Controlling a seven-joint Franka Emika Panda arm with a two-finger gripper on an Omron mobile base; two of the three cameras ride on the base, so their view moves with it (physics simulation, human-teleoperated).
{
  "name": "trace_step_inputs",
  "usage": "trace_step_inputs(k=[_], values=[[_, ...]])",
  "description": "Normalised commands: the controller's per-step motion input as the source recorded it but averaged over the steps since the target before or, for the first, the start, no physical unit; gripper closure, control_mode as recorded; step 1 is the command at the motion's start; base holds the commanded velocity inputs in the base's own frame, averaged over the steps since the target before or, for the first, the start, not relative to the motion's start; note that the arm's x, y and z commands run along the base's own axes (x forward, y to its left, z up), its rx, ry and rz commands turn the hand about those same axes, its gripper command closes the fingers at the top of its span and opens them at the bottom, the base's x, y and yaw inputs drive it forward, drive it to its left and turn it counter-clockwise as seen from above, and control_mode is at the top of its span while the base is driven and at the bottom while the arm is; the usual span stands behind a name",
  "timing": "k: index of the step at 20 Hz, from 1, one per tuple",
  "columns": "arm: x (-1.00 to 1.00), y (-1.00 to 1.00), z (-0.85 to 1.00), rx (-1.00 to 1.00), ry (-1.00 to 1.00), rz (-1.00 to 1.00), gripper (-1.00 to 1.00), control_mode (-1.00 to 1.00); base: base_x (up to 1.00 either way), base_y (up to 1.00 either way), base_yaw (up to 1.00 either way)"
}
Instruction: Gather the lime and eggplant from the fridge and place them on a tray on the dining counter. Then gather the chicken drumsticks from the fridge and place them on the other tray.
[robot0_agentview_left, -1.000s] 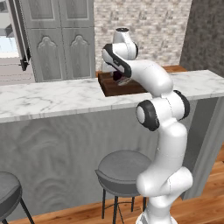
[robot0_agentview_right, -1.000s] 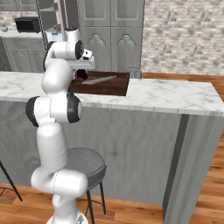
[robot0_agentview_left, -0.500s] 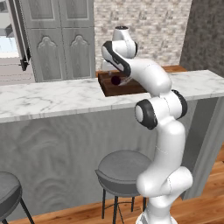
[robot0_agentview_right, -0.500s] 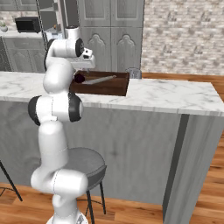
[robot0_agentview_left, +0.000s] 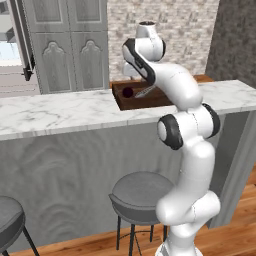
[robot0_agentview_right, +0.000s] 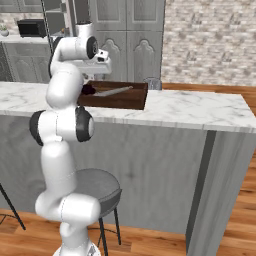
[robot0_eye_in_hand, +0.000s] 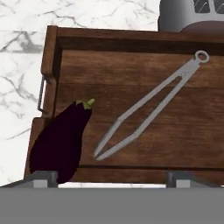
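While the gripper (robot0_eye_in_hand: 111, 175) hangs over the wooden tray (robot0_eye_in_hand: 131, 70), its two finger tips stand wide apart and hold nothing. Just beyond them the eggplant (robot0_eye_in_hand: 59, 142) lies inside the tray, in the corner near the metal handle (robot0_eye_in_hand: 40, 94), its stem pointing toward the tray's middle. Beside it, apart from it, a pair of steel tongs (robot0_eye_in_hand: 148, 107) lies slantwise across the tray floor. Past the tray's far rim stands a grey vessel (robot0_eye_in_hand: 190, 15), and all round is the marble dining counter (robot0_agentview_left: 60, 112).

My worry is the eggplant's place hard against the tray's wall: if the hand lifts off carelessly, a finger could catch it and roll it out. No lime is in the tray, so that fetch seems still ahead.

No brand, label or lettering can be read anywhere.
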Motion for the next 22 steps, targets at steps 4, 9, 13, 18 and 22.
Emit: trace_step_inputs(k=[4, 9, 13, 18, 22], values=[[-1.00, -0.36, 0.19, 0.00, -0.14, -0.01, -1.00, -1.00, 0.00, 0.00, 0.00], [-1.00, -0.28, 0.18, 0.00, -0.16, -0.01, -1.00, -1.00, 0.00, 0.00, 0.00], [-1.00, -0.02, 0.00, 0.01, -0.13, -0.01, -1.00, -1.00, 0.00, 0.00, 0.00], [-1.00, -0.01, 0.00, 0.01, -0.05, -0.01, -1.00, -1.00, 0.00, 0.00, 0.00], [-1.00, -0.03, 0.00, 0.03, 0.00, 0.00, -1.00, -1.00, 0.00, 0.00, 0.00]])
